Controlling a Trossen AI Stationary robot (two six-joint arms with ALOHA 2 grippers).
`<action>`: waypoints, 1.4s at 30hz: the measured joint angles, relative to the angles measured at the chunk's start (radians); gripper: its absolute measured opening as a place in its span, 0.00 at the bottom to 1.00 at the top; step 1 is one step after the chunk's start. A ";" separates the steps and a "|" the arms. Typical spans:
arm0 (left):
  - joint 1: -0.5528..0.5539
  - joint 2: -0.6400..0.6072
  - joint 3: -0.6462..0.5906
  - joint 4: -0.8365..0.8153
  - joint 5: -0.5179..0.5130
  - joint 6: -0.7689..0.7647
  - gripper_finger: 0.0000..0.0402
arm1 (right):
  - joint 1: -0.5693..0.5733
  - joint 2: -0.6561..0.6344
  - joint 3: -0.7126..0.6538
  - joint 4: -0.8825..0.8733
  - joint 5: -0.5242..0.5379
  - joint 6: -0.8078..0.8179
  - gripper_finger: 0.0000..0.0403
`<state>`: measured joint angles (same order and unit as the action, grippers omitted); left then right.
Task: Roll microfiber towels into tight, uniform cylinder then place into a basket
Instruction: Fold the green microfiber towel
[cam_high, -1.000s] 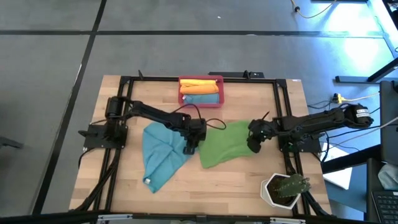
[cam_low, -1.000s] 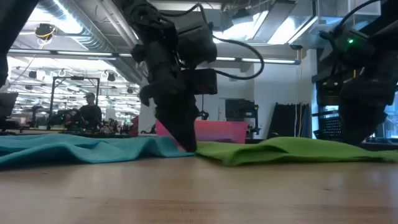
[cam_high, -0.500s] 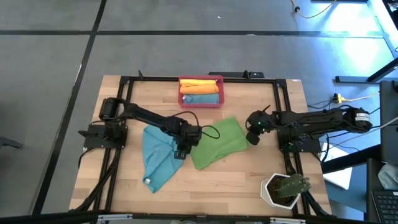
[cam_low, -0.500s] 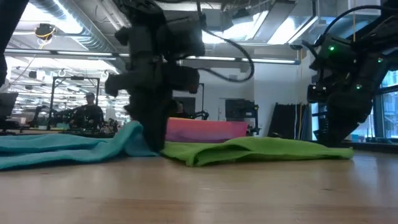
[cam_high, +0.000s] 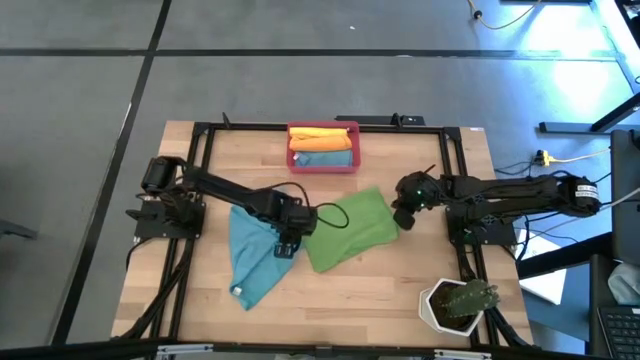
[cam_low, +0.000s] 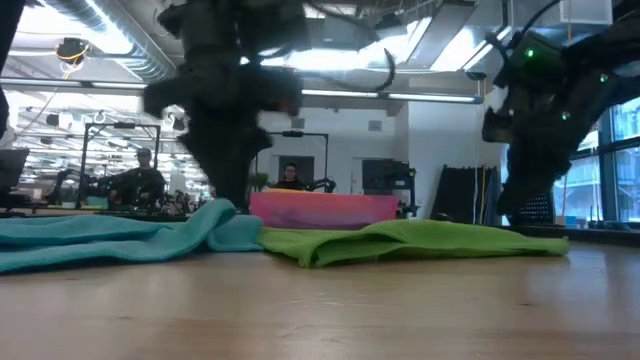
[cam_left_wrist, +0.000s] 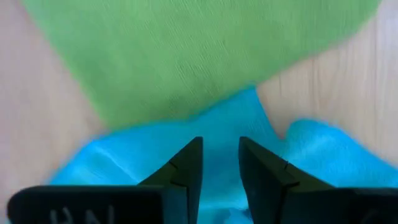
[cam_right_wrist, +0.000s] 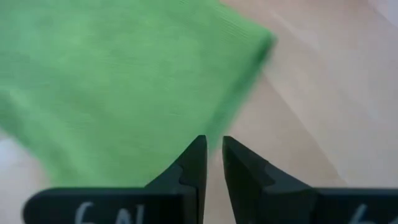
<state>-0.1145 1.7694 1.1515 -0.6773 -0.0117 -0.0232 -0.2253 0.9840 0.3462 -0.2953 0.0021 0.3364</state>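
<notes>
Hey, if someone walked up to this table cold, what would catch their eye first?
Probably the two bright cloths mid-table: a green towel lying flat, its edge meeting a rumpled teal towel on the left arm's side. The left gripper hangs over the teal one and the right gripper sits at the green towel's far edge. At the back, the red-pink basket already holds a yellow roll, an orange one and a blue one.

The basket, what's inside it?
The basket holds a yellow roll, an orange roll and a blue roll, side by side. Anything under them is covered.

three towels inside basket
</notes>
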 joint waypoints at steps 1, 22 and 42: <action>-0.008 0.000 -0.020 -0.001 0.007 -0.009 0.23 | 0.013 -0.001 0.009 0.000 -0.008 0.000 0.14; -0.099 -0.340 -0.336 -0.158 -0.079 -0.341 0.23 | 0.250 0.221 0.024 0.068 -0.029 0.202 0.14; -0.088 -0.346 -0.333 0.444 -0.205 -0.033 0.23 | 0.074 0.298 0.039 0.107 0.195 -0.052 0.14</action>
<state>-0.2023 1.4232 0.8181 -0.2335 -0.2162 -0.0560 -0.1509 1.2820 0.3848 -0.1884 0.1975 0.2848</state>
